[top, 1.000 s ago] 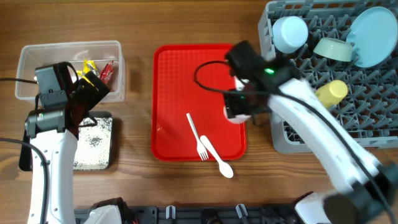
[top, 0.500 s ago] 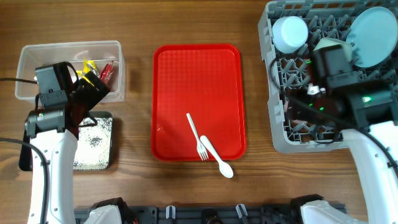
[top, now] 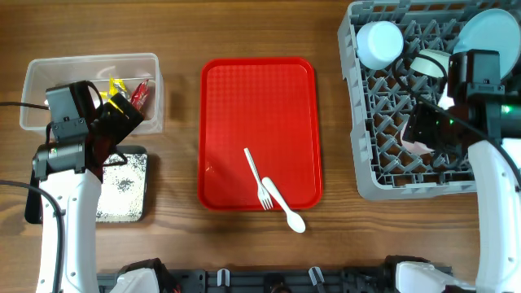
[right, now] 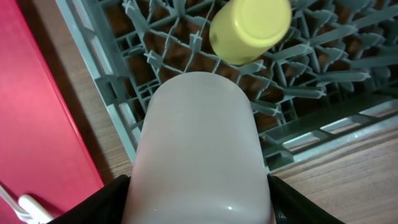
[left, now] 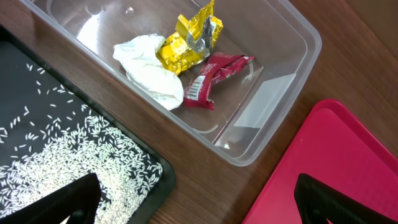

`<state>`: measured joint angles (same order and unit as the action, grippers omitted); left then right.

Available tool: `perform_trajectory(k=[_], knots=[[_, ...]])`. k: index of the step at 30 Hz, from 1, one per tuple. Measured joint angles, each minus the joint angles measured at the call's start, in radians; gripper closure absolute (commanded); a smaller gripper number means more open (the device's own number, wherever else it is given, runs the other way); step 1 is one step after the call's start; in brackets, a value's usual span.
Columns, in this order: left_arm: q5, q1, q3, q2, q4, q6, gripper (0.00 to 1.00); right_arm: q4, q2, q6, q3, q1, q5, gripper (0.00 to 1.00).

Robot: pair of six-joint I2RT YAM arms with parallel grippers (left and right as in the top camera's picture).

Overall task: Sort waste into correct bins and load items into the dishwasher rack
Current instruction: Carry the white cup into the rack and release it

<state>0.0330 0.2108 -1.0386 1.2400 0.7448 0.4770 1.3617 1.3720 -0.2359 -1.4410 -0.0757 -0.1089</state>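
Two arms work at a wooden surface (top: 179, 32). R gripper (right: 199, 193) holds 1 white cup (right: 196, 137), clamped on its sides, above the near-left corner of the grey dishwasher rack (top: 374, 175). 4 items sit in the rack: 1 yellow cup (right: 250, 28), 1 white cup (top: 380, 45), 1 pale green bowl (top: 430, 61) & 1 light blue plate (top: 492, 41).

L gripper (left: 199, 205) hangs wide open & empty over the 2 bins. The clear tub (top: 49, 81) holds 3 pcs of waste: yellow foil wrapper (left: 186, 43), red wrapper (left: 214, 78) & white tissue (left: 149, 71), all touching. The black tray (left: 155, 169), just beside it, carries scattered white crumbs (left: 81, 155).

On the red serving tray (top: 260, 106), center: 1 white fork (top: 256, 175) & 1 white spoon (top: 285, 207), side by side, the spoon's bowl past the tray's near edge.
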Motion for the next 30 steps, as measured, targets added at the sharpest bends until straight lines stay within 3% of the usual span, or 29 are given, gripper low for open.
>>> perform_trajectory(k=[19, 30], knots=[[0.0, 0.0, 0.0, 0.0, 0.0, 0.0, 0.0, -0.065, 0.224, 0.029, 0.001, -0.013, 0.019, 0.34], [0.0, 0.0, 0.0, 0.0, 0.0, 0.0, 0.0, -0.113, 0.241, 0.06, 0.053, -0.138, 0.075, 0.35]])
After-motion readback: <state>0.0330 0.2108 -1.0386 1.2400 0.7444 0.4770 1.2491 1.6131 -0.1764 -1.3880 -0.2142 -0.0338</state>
